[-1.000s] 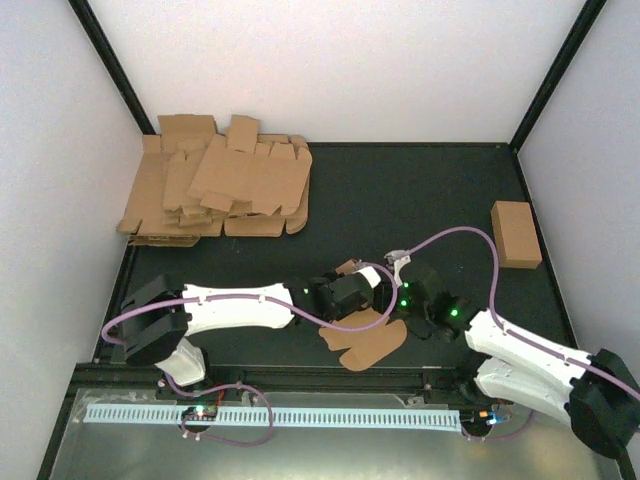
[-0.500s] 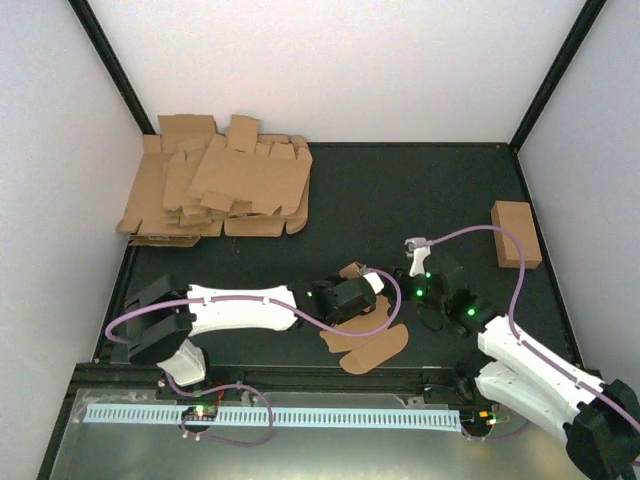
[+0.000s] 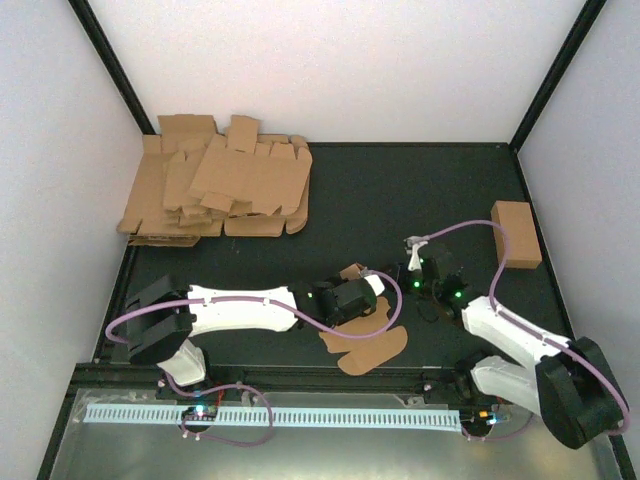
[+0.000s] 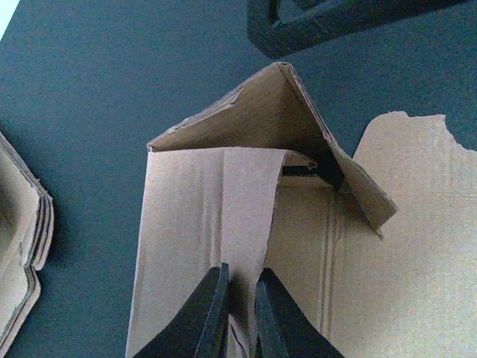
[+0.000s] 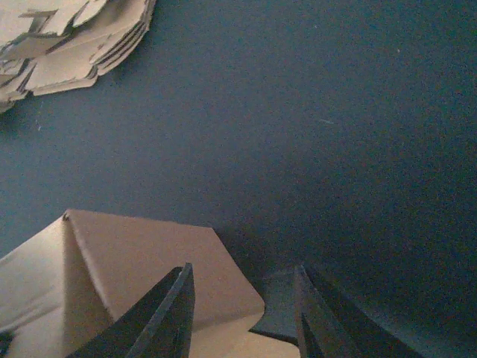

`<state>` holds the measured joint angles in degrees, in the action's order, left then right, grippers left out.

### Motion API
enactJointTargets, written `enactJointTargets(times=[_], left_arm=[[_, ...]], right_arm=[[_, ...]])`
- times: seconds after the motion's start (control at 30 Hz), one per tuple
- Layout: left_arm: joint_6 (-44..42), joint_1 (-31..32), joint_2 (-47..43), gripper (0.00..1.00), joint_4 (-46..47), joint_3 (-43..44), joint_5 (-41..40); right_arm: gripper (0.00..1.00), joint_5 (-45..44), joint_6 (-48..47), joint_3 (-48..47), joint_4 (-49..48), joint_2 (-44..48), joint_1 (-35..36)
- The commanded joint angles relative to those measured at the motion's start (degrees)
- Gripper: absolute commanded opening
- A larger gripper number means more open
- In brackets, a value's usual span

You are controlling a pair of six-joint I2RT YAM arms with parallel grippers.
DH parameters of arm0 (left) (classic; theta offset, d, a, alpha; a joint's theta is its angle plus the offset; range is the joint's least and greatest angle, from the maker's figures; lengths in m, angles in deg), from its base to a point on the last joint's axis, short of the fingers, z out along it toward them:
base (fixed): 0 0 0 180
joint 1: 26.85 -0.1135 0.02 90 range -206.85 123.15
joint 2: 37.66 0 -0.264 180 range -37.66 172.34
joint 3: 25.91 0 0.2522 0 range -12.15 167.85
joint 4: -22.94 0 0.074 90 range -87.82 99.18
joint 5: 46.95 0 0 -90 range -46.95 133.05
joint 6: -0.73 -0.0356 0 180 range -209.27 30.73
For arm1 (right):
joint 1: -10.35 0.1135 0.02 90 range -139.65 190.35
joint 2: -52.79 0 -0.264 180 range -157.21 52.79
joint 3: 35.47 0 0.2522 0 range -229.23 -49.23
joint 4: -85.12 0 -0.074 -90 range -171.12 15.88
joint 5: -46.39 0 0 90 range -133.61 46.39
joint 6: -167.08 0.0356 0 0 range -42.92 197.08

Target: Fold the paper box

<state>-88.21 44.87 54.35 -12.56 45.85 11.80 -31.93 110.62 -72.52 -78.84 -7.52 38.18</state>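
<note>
One paper box (image 4: 194, 209) — pinched in left gripper (image 4: 242, 282) (right gripper (image 5: 242, 274) spread, just beside).

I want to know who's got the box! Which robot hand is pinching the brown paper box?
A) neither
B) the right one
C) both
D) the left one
D: the left gripper is shut on a panel of the paper box, while the right gripper has its fingers apart, clamping nothing.
</note>
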Motion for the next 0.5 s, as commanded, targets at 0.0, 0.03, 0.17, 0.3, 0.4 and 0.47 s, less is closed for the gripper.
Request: enactJointTargets(times=[0.0, 0.03, 0.17, 0.3, 0.4, 0.47], left_arm=[[-0.01, 0.70, 1.48, 0.11, -3.06, 0.80, 3.40], [-0.01, 0.76, 1.57, 0.11, -3.01, 0.80, 3.39], [0.14, 0.87, 1.71, 0.11, -3.07, 0.83, 3.44], [0.51, 0.96, 1.60, 0.11, -3.01, 0.71, 3.55], [0.68, 0.96, 1.60, 0.11, -2.90, 0.71, 3.83], [0.70, 0.96, 1.64, 0.11, -2.81, 0.71, 3.87]], right_arm=[[0.36, 2.26, -0.18, -0.44, -4.85, -3.83, -0.76], [0.32, 3.46, -0.30, -0.78, -5.20, -5.21, -0.76], [0.21, 8.88, -0.88, -0.05, -8.01, -8.25, -0.74], [0.18, 14.59, -2.37, 1.31, -10.26, -7.83, -0.68], [0.17, 16.80, -3.60, 1.94, -10.35, -7.30, -0.59], [0.17, 17.82, -4.11, 2.24, -10.51, -7.23, -0.46]])
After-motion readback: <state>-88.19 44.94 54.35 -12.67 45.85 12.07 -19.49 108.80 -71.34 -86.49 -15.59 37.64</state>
